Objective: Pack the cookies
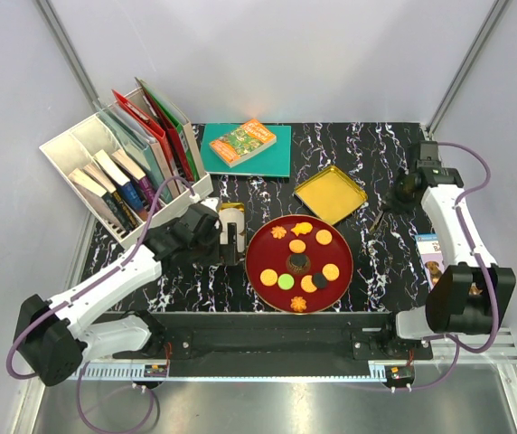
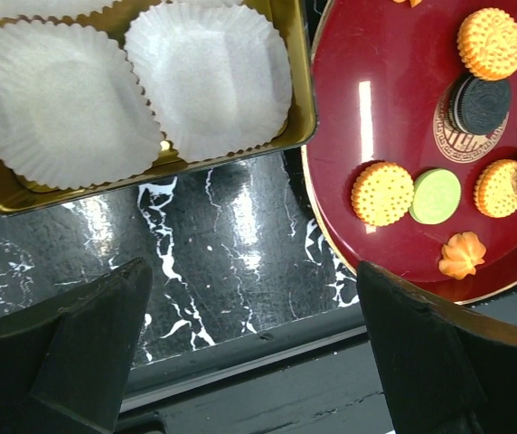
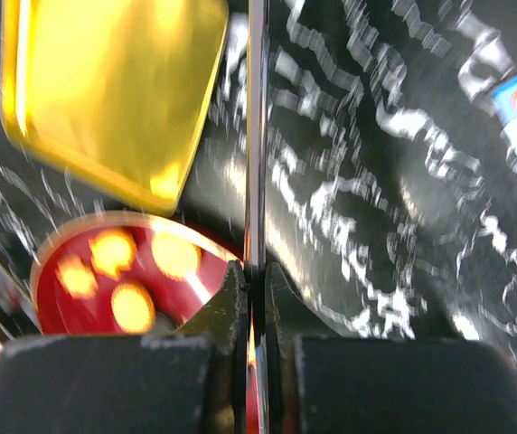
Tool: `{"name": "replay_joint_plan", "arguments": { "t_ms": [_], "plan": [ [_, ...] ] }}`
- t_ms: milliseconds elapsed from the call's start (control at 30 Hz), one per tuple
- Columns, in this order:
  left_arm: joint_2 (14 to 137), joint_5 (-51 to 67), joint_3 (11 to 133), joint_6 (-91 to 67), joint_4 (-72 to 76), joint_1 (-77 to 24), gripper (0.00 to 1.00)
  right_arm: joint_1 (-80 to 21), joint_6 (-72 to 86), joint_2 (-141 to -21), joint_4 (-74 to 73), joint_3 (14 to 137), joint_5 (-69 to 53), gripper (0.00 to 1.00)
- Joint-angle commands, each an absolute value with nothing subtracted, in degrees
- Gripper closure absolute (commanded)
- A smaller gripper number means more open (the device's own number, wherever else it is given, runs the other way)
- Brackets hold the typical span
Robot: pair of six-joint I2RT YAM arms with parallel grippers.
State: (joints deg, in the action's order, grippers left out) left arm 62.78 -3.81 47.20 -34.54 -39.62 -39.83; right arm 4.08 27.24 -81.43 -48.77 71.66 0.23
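The cookies [image 1: 297, 262] lie on a big red round plate [image 1: 258, 249]: round orange, green and dark discs plus orange flower shapes. In the left wrist view an orange cookie [image 2: 382, 193], a green one [image 2: 436, 196] and a flower one [image 2: 462, 255] lie on the plate [image 2: 376, 108]. My left gripper [image 1: 232, 237] [image 2: 254, 339] is open and empty, left of the plate, over a gold tin [image 2: 299, 81] holding white paper cups [image 2: 209, 77]. My right gripper [image 1: 401, 193] [image 3: 257, 280] is shut on a thin metal tool [image 3: 257, 136] at the far right; that view is blurred.
A gold tin lid [image 1: 330, 193] lies behind the plate. A white file box with books [image 1: 118, 172] stands at the back left. A green book with an orange one on top [image 1: 246, 145] lies at the back. A printed card [image 1: 430, 258] lies at the right edge.
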Motion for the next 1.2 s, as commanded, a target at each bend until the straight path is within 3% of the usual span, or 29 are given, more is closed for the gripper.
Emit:
{"name": "replay_joint_plan", "arguments": {
  "t_ms": [0,267,400,567,667,800,1167],
  "plan": [
    [63.37,-1.32,46.67,-35.95,-36.12,-39.81,0.01,0.36,22.33,-78.49,-56.07,74.44,-3.34,1.00],
    [64.60,-1.05,47.63,-36.39,-35.24,-39.81,0.01,-21.94,23.64,-79.36,-68.28,78.83,6.40,1.00],
    [65.04,-1.41,48.34,-36.30,-35.24,-39.73,0.01,-25.05,25.66,-77.53,-73.38,81.47,11.07,1.00],
    [64.69,-1.58,48.34,-37.00,-35.24,-39.81,0.01,-25.05,30.50,-68.41,-71.81,76.74,8.36,1.00],
    [64.25,-1.76,47.99,-37.44,-35.24,-39.81,0.01,-25.83,29.45,-68.64,-75.05,74.01,2.47,1.00],
    [63.72,-2.02,47.55,-37.79,-35.33,-39.82,0.01,-35.31,32.68,-66.54,-75.76,70.93,3.78,1.00],
    [57.67,-6.06,50.44,-36.83,-38.75,-39.82,0.01,-41.40,35.42,-65.48,-74.89,66.01,2.20,0.99]
  ]
}}
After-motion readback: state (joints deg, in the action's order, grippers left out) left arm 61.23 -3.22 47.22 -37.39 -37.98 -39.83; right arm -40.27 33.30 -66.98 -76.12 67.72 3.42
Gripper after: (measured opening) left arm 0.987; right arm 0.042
